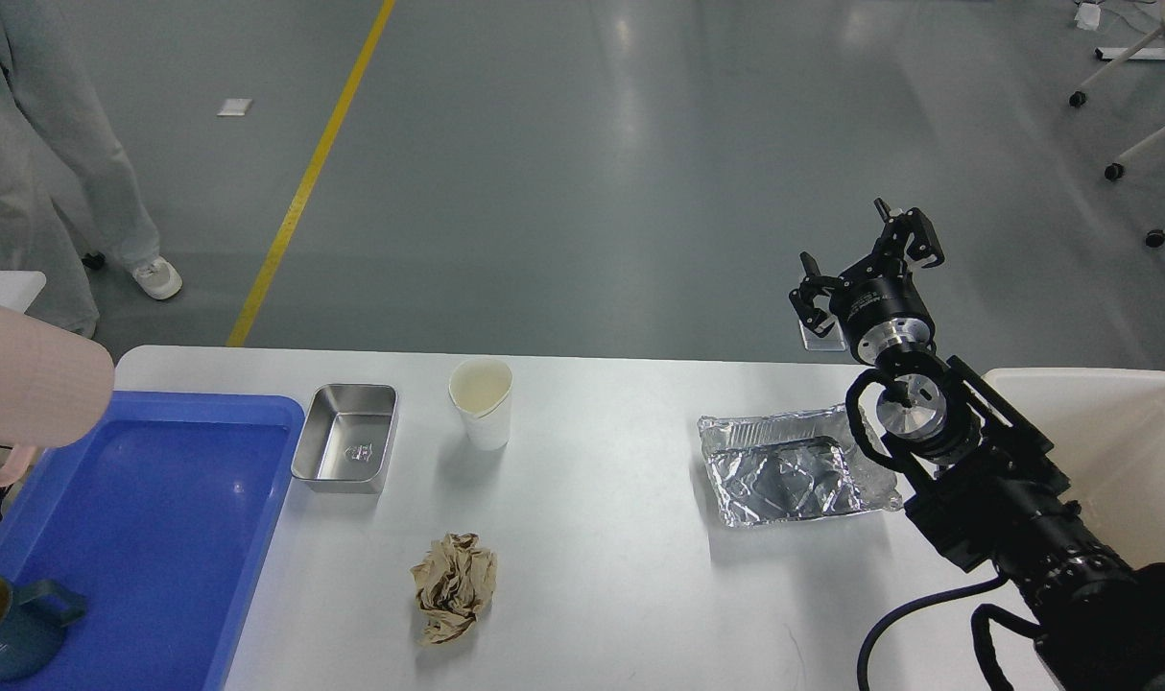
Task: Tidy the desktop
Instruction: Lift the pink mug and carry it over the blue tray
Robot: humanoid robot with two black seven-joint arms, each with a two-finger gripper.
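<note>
The white desktop (621, 547) holds a steel pan (344, 438), a white paper cup (482, 403), a crumpled brown paper ball (453, 585) and a crumpled foil tray (784, 465). A blue tray (170, 518) on the left end holds a dark blue mug (7, 624). A pink mug (26, 384) hangs in the air at the left edge, partly cut off; what holds it is out of view. My left gripper is out of view. My right gripper (866, 264) is open and empty, raised beyond the table's far edge, above the foil tray.
A beige bin (1120, 441) stands at the right end, beside my right arm. A person's legs (45, 144) are on the floor at the far left. Chair wheels (1112, 171) show at the top right.
</note>
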